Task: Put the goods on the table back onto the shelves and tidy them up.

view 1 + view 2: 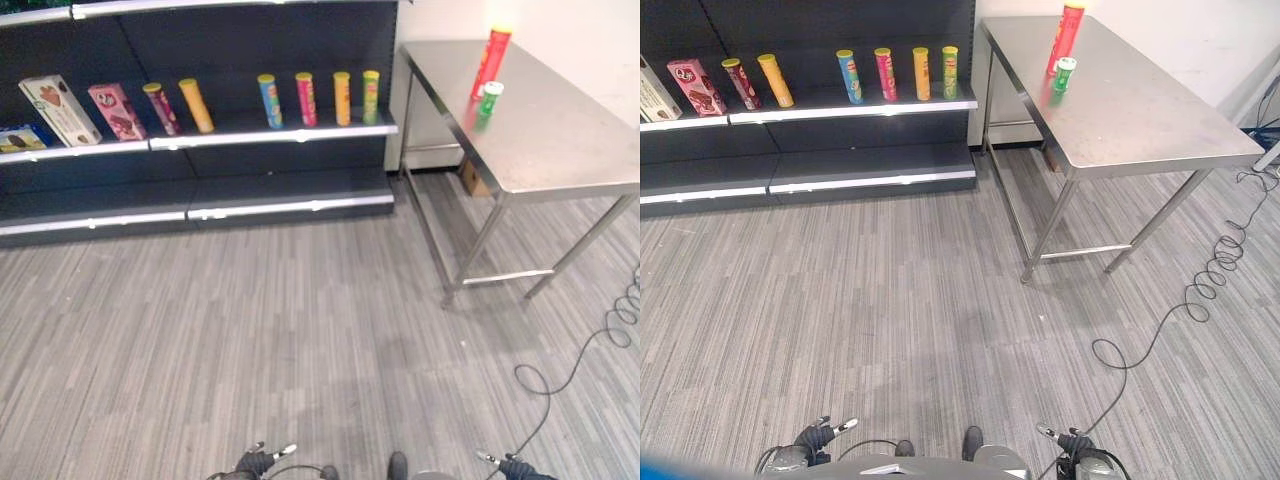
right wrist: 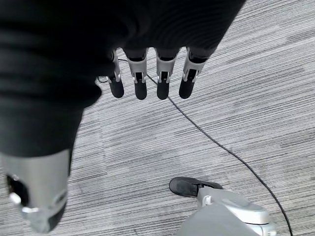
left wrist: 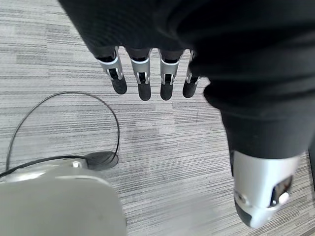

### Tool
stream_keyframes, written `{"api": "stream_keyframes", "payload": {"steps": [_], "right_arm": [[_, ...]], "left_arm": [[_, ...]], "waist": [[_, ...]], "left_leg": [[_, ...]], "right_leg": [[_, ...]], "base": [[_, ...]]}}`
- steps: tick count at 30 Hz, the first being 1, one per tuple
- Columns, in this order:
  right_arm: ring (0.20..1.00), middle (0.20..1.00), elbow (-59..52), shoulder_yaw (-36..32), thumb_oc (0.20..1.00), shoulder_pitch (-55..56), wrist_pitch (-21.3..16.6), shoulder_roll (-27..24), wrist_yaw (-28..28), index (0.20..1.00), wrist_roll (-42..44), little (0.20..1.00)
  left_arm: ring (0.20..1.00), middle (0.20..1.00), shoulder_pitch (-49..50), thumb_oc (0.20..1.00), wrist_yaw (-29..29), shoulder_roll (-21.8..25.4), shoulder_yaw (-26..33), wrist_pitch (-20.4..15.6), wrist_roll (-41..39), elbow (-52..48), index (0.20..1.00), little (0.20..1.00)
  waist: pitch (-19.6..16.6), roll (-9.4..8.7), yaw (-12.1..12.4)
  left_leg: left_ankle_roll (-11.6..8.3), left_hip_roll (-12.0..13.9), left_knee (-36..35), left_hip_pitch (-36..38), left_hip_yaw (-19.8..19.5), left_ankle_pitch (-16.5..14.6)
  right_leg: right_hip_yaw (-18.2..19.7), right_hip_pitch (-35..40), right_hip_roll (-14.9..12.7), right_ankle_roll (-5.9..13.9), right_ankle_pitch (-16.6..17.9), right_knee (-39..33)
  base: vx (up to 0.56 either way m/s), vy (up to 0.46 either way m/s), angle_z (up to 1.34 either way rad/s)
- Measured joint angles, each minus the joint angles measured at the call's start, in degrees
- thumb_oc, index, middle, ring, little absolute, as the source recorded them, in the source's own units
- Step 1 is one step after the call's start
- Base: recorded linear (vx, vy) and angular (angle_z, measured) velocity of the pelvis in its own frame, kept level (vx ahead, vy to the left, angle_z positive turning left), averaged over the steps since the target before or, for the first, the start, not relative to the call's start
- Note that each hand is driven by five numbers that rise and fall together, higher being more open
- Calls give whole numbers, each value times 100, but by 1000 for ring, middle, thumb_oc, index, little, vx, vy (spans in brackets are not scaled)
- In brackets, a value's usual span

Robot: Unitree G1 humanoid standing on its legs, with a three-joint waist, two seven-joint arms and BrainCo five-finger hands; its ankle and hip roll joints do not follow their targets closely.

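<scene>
1. Both goods stand near the left edge of the steel worktop: a tall red crisp tube and, just beside it, a short green can. Reaching for one could topple the other.
2. The left robot hand and right robot hand hang over the floor, fingers relaxed, holding nothing, well apart from the worktop.
3. On the shelf some tubes lean; crowding in another may tip them.
</scene>
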Motion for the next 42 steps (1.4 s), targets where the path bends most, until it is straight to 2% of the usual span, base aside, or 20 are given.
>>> {"api": "stream_keyframes", "payload": {"steps": [6,10,18,25,34,37,38,39,41,42], "right_arm": [[1000,1000,-2,7,1000,20,2,0,8,1000,-3,1000],[1000,1000,-25,7,1000,22,1,2,5,1000,-3,1000],[1000,1000,-30,69,1000,-21,2,-5,4,1000,-11,1000],[1000,1000,-36,73,1000,24,3,-5,6,1000,-11,1000],[1000,1000,-159,62,1000,-94,17,-1,-3,1000,-12,1000],[1000,1000,-209,52,1000,-197,9,-36,-5,1000,-13,1000],[1000,1000,-247,37,1000,-300,-3,-108,-1,1000,-14,1000],[1000,1000,-270,36,1000,-385,3,-150,0,1000,-14,1000],[1000,1000,-239,34,1000,-332,-1,-177,0,1000,-14,1000],[1000,1000,-224,42,1000,-354,-4,-172,-5,1000,-14,1000]], "left_arm": [[1000,1000,-8,1000,-44,2,19,2,-20,-10,1000,1000],[1000,1000,-3,1000,22,-4,289,-3,-237,-22,1000,1000],[1000,1000,-6,1000,18,4,38,1,-119,52,1000,1000],[1000,1000,-12,1000,19,7,43,6,64,163,1000,1000],[1000,1000,-86,1000,28,83,52,5,54,163,1000,1000],[1000,1000,-209,1000,25,107,124,5,40,153,1000,1000],[1000,1000,-288,1000,25,67,103,17,30,155,1000,1000],[1000,1000,-316,1000,24,75,84,9,22,124,1000,1000],[1000,1000,-461,1000,22,111,73,2,2,88,1000,1000],[1000,1000,-487,1000,23,138,50,-2,2,58,1000,1000]], "waist": [[-3,2,2],[-14,-2,5],[-157,15,1],[-165,13,-2],[-70,-22,4],[62,17,18],[204,146,52],[323,255,4],[454,254,-22],[483,196,-11]], "left_leg": [[2,0,2,1,0,1],[1,1,2,80,-15,1],[2,0,0,83,-5,1],[4,-18,0,16,-4,1],[67,-127,-8,-169,221,12],[165,-216,-5,-243,292,-2],[357,-111,-11,-255,280,17],[372,-54,-5,-224,304,18],[423,-200,9,-167,299,-27],[534,-334,161,-176,295,-96]], "right_leg": [[-6,1,0,-4,3,0],[-27,84,-2,-34,23,0],[-13,77,-2,-7,5,0],[-10,27,-17,-31,29,2],[234,-306,-102,120,123,37],[301,-606,-145,197,103,470],[260,-955,-156,351,5,1151],[135,-1277,-232,546,-96,1830],[150,-1894,-413,624,-2,3195],[248,-2176,-549,653,15,3639]], "base": [[0,0,0],[2,-4,1],[0,0,0],[-19,36,0],[2,138,-13],[18,197,-20],[22,126,-23],[80,202,-10],[106,117,-3],[151,11,-11]]}}
